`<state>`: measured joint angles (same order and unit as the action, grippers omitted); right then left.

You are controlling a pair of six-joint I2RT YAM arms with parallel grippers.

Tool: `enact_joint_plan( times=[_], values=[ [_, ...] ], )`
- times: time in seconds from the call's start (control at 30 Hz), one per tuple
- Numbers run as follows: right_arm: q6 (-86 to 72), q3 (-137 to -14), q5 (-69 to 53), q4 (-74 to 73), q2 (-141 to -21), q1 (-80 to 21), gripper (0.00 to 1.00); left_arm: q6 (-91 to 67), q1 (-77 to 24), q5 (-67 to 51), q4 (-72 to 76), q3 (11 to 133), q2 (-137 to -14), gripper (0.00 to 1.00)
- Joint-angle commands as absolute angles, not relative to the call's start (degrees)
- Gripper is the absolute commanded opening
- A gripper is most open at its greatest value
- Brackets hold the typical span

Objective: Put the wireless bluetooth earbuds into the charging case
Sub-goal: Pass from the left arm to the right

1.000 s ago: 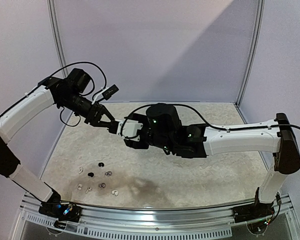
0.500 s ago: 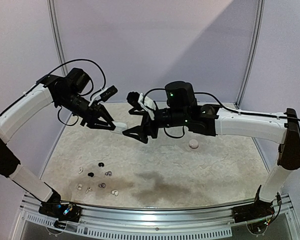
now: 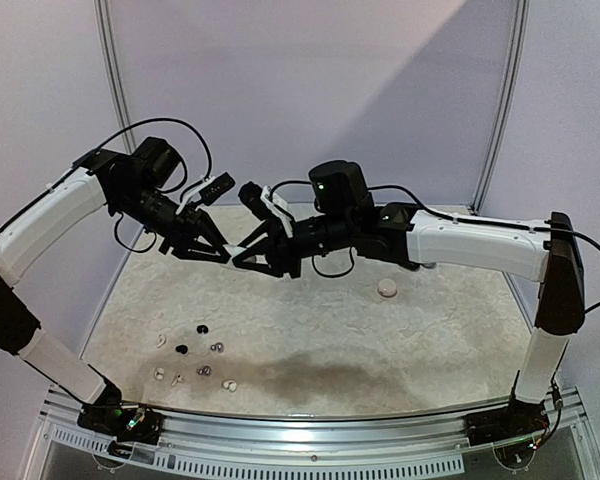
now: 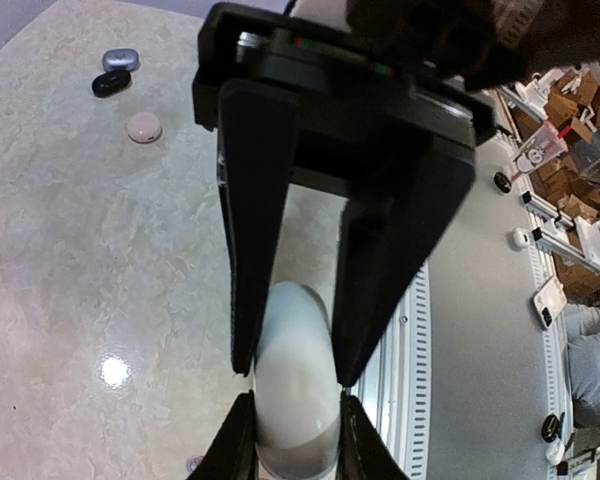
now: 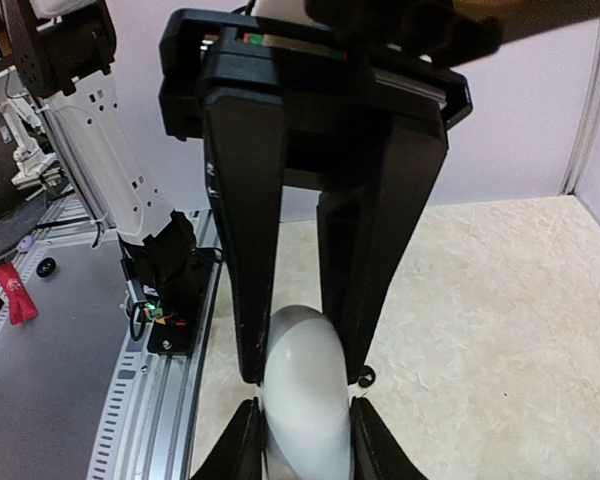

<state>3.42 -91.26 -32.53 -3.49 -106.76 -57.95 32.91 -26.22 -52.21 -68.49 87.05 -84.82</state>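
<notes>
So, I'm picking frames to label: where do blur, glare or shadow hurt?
Left wrist view: the white case is soft up close, glare spot on the tabletop. Right wrist view: the case blurs too. Top view: a dark shadow near the front edge.

Two white-and-black arms on a silver rail (image 3: 310,425)

Nearest the rail each arm had a black base with a small green light. Above these came long white shells joined by black elbows. Farthest from the rail were bulky black wrist housings under loose black cable loops, one with a green lamp, and flat, tapered black fingers on the left gripper (image 4: 295,445) and right gripper (image 5: 302,445).
</notes>
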Motion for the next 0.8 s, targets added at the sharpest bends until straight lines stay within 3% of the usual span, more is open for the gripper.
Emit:
enact_joint_plan(
  times=[0.0,0.1,0.2,0.23,0.33,0.4,0.57,0.77],
  values=[
    [1.63,-92.71,-36.4,-5.45,-108.28,-57.71,0.22,34.31,-26.98,-53.15,-69.11,87.55,-84.12,0.0],
    [2.25,-93.51,-36.44,-7.28,-108.68,-57.67,0.03,34.5,-26.99,-53.28,-69.46,87.53,-84.04,0.0],
    [2.07,-93.48,-36.12,-7.88,-108.85,-57.28,0.0,34.45,-26.98,-52.6,-69.78,87.78,-84.02,0.0],
    [1.74,-93.32,-35.99,-7.85,-108.75,-57.13,0.0,34.3,-26.98,-51.95,-69.78,87.8,-83.97,0.11],
    [1.26,-92.53,-35.23,-7.83,-108.25,-56.57,0.0,34.04,-26.74,-48.19,-70.3,87.89,-83.81,0.72],
    [1.02,-91.46,-33.71,-8.0,-107.67,-56.3,0.0,35.84,-26.08,-44.75,-72.44,88.05,-83.44,0.82],
    [0.63,-85.82,-29.47,-7.28,-104.64,-55.29,0.0,48.41,-21.52,-34.41,-80.74,84.62,-81.07,0.8],
    [1.2,-80.33,-25.81,-6.97,-101.22,-54.99,0.0,61.57,-18.81,-14.67,-81.56,67.22,-79.1,0.61]
  ],
)
